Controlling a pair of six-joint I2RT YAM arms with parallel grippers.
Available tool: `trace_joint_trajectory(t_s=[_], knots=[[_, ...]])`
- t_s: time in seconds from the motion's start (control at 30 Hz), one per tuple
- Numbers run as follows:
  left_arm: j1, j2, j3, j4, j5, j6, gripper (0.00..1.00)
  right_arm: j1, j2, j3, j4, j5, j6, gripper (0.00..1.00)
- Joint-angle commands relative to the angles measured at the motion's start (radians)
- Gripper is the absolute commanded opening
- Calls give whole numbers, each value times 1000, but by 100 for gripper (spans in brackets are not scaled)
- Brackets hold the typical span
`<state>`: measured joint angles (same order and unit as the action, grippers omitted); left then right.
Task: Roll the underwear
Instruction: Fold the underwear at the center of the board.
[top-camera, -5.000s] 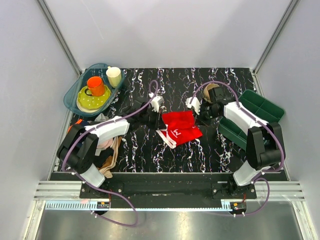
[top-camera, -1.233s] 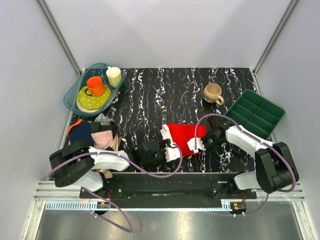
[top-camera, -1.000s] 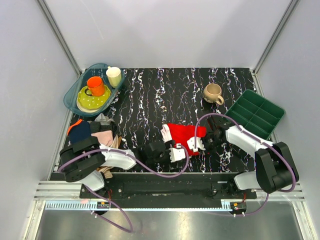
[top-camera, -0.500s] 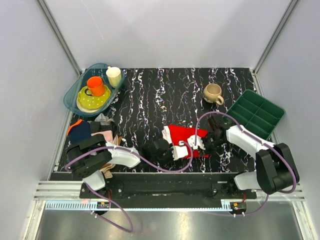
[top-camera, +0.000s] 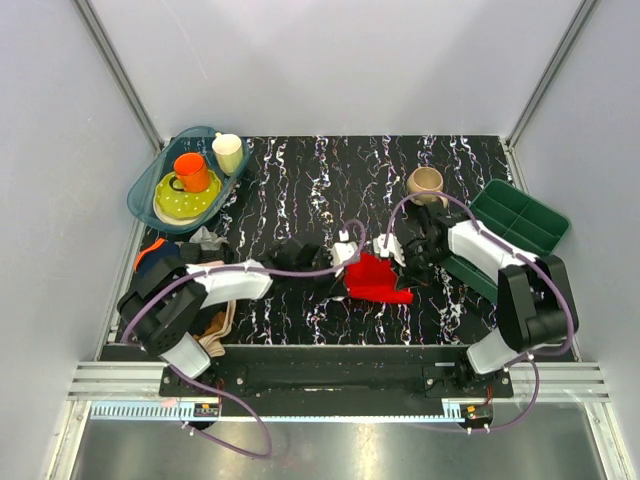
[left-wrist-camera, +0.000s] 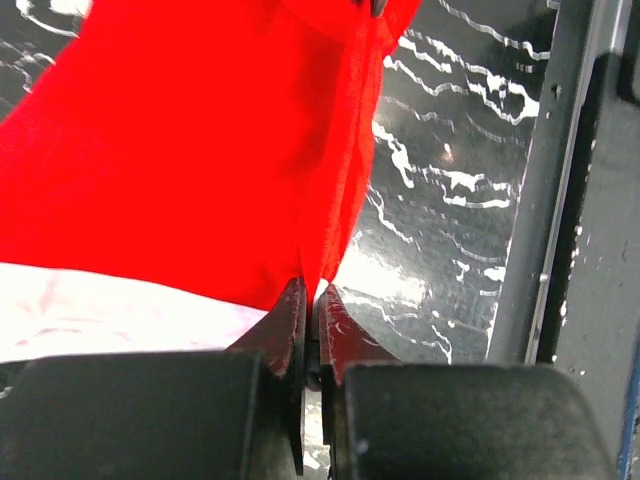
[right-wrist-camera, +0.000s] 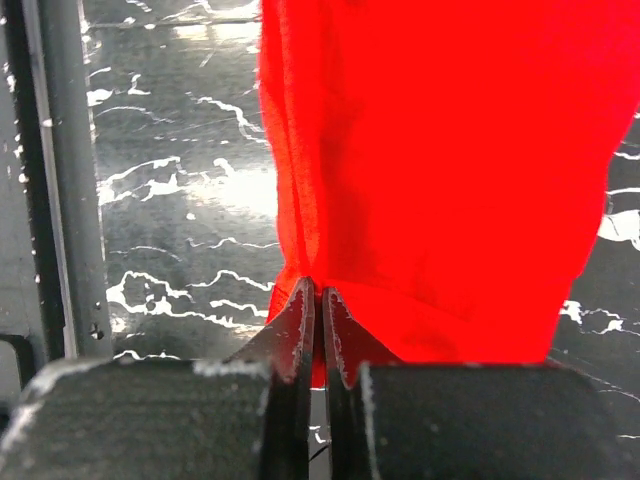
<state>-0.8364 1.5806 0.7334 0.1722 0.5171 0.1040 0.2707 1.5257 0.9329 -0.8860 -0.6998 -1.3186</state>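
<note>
top external view: the bright red fabric briefs with white trim (top-camera: 378, 282) lie bunched on the black white-veined table (top-camera: 300, 190), just off its centre toward 5 o'clock. the left gripper (top-camera: 349, 256) has its fingers pressed together on the cloth's 8 o'clock corner. the right gripper (top-camera: 388, 250) pinches the 4 o'clock corner the same way, as both wrist views show.

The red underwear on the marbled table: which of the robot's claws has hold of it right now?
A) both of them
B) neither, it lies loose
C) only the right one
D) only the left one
A: the wrist views show the left gripper and the right gripper each shut, with an edge of the red underwear pinched between the fingertips.
</note>
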Motion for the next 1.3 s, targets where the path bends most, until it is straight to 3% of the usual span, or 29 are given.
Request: trace_joint_trajectory(t_s=[0.0,0.33,0.57,0.77,0.8,0.83,1.13,1.27], knots=[[59,79,148,-100,130,-29,0,-10,89,104,22,16,142,1],[163,262,363,-218,123,-61,0,-37,202,216,116,132,326,2],[192,320,445,-263,64,-79,1,-39,223,210,188,189,410,12],[195,326,488,-260,-31,-139,16,-39,189,188,272,221,501,33],[195,323,492,-258,-48,-150,35,-39,183,188,281,221,507,34],[194,322,500,-255,-78,-167,40,-39,174,187,286,221,513,36],[229,236,437,-203,-284,-225,45,-39,171,178,361,269,605,41],[238,70,321,-131,-351,-250,57,-39,209,193,351,283,614,44]])
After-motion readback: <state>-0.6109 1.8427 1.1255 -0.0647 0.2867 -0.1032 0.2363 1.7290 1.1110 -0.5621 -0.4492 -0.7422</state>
